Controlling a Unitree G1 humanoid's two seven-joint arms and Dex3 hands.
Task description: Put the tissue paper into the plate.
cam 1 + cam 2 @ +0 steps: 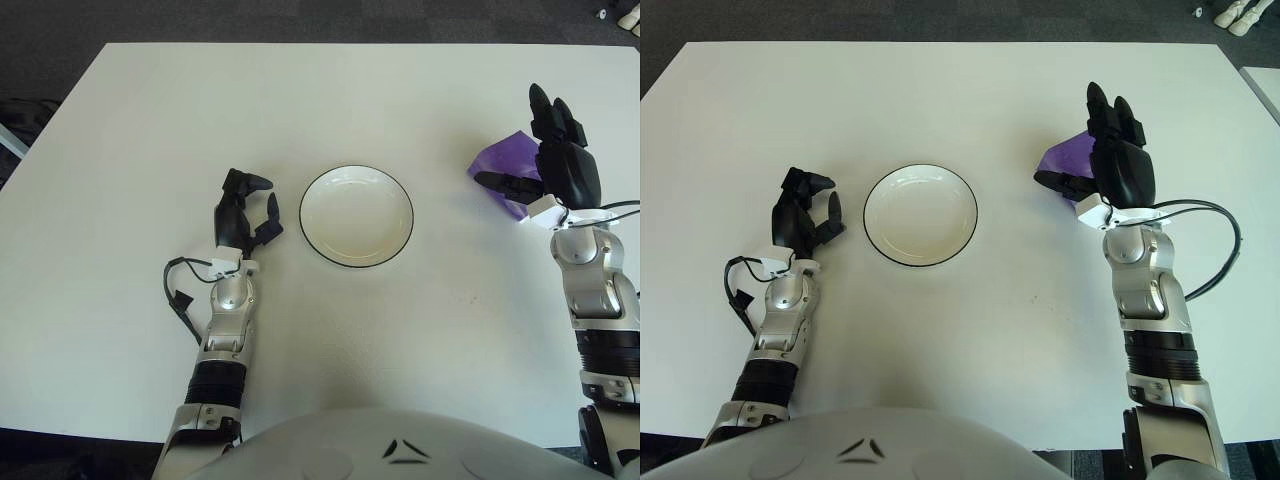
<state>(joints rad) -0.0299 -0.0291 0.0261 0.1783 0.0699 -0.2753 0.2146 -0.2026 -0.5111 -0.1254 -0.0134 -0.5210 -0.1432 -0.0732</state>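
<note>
On the white table (150, 130), the left hand (243, 212) shows just left of the plate (356, 215), its fingers loosely curled and holding nothing; whether it touches the tabletop cannot be told. A black cable (180, 290) loops out beside its wrist.

The plate is round and white with a thin dark rim, sitting near the middle of the table, and nothing lies in it.

To the right, well apart from the plate, lies the tissue paper (1065, 157), a crumpled purple piece. Only its left and upper parts and a lower corner show: a point sticks up and to the right behind the fingers, and a broader edge faces left toward the plate. Its long axis seems to run from lower left to upper right, but the rest is hidden under the hand, so its full shape is hard to make out.

The right hand (1118, 160) is over the tissue paper, palm down, two fingers stretched straight toward the far edge and the thumb (1060, 183) reaching left across the purple sheet. The hand is open rather than closed on it; whether the palm presses on the paper cannot be told.
</note>
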